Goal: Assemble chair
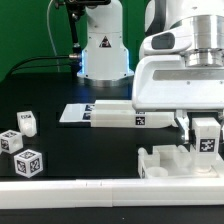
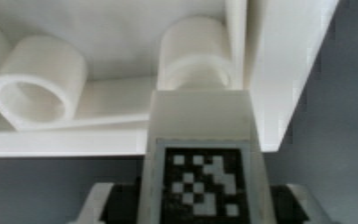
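My gripper is at the exterior view's right, shut on a white chair piece with a black-and-white tag. In the wrist view the same piece stands between my fingers. It hangs just over a white chair block, whose two hollow tubes show beyond the piece's tip. I cannot tell whether they touch. Three small tagged cube legs lie at the exterior view's left. A long white tagged slab lies in the middle.
The robot's base stands at the back with cables beside it. A long white border rail runs along the table's front edge. A thin flat white board lies next to the slab.
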Tool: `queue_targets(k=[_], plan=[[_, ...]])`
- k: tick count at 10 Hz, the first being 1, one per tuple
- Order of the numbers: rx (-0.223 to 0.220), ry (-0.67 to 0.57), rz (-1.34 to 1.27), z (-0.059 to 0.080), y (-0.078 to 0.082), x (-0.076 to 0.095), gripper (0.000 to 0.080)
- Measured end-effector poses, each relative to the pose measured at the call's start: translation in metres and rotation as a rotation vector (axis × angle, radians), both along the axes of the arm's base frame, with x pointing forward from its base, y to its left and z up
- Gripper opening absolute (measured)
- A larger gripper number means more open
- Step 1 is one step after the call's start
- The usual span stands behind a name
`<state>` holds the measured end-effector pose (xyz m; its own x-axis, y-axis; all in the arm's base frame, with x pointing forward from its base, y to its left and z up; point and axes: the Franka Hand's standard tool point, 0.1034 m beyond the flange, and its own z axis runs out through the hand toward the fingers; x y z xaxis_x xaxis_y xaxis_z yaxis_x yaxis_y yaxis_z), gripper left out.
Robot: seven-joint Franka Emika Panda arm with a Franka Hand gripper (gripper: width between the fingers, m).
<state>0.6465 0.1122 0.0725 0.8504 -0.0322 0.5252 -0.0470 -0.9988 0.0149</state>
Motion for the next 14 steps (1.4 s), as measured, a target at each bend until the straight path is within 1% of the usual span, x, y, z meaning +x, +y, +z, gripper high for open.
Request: queue_targets(k=[3, 4, 5, 6, 7, 8, 9, 10, 11, 12, 13, 14], plan=[[-0.003, -0.004, 0.005, 0.0, 0.001, 0.002, 0.0281], [-0.005, 0.01, 0.005, -0.002, 0.001, 0.001, 0.036], [-0.004, 0.04, 0.002, -0.002, 0.0, 0.001, 0.0544], [-0.001, 0.044, 0.001, 0.004, 0.002, 0.006, 0.0616], [-0.003, 0.133, -0.01, 0.004, 0.0, 0.005, 0.0616], [-0.005, 0.24, -0.017, 0.01, -0.005, 0.011, 0.0644], [0.003, 0.325, -0.035, 0.018, -0.009, 0.019, 0.0648], [0.007, 0.361, -0.048, 0.019, -0.01, 0.022, 0.0648], [0.005, 0.458, -0.063, 0.014, -0.01, 0.016, 0.0649], [0.006, 0.518, -0.082, 0.013, -0.013, 0.019, 0.0649], [0.013, 0.526, -0.106, 0.011, -0.015, 0.022, 0.0649], [0.022, 0.517, -0.126, 0.006, -0.012, 0.02, 0.0649]])
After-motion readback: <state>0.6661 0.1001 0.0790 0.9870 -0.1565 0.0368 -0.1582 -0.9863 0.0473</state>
